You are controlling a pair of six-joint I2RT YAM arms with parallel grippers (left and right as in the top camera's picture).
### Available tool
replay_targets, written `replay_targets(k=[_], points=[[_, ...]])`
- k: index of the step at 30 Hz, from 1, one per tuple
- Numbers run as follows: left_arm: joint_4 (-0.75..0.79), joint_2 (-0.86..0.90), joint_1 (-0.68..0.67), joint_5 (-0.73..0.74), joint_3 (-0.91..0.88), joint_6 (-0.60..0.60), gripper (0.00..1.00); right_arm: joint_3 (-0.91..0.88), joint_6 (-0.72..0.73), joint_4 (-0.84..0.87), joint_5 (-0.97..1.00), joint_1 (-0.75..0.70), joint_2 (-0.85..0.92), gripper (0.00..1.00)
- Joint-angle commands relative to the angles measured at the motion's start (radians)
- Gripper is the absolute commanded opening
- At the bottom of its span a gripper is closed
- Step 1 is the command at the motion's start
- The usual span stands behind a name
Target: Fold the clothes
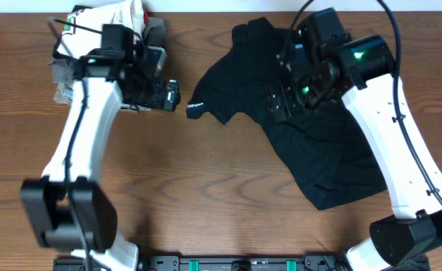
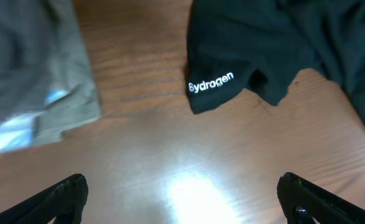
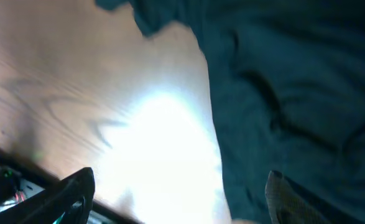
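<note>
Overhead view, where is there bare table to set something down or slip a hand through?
Biggest bare patch: the table front centre, from the near edge up to the sleeve of the black shirt. Smaller one at the back, between the folded pile and the shirt. Crowded: the right side under shirt and right gripper; back left around pile and left gripper.

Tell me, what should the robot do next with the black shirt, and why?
Probably move the open left gripper forward to pinch the lettered sleeve. The black shirt lies rumpled, not yet folded, and that sleeve sits just ahead of the fingers, untouched.
</note>
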Motion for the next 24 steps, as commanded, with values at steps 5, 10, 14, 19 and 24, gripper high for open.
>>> replay_targets(k=[5, 10, 14, 19, 24], points=[[0.106, 0.161, -0.082, 0.016, -0.007, 0.09, 0.98, -0.007, 0.128, -0.06, 0.127, 0.028, -0.031, 0.84], [0.169, 0.213, -0.101, 0.016, -0.007, 0.09, 0.99, -0.013, 0.168, -0.12, 0.166, 0.03, -0.064, 0.81], [0.215, 0.246, -0.103, -0.011, -0.007, 0.093, 0.99, -0.053, 0.229, -0.144, 0.203, 0.037, -0.095, 0.79], [0.247, 0.283, -0.107, -0.026, -0.007, 0.093, 0.99, -0.153, 0.322, -0.132, 0.281, 0.087, -0.164, 0.81], [0.242, 0.296, -0.132, -0.027, -0.007, 0.093, 0.99, -0.272, 0.392, -0.127, 0.292, 0.115, -0.22, 0.81]])
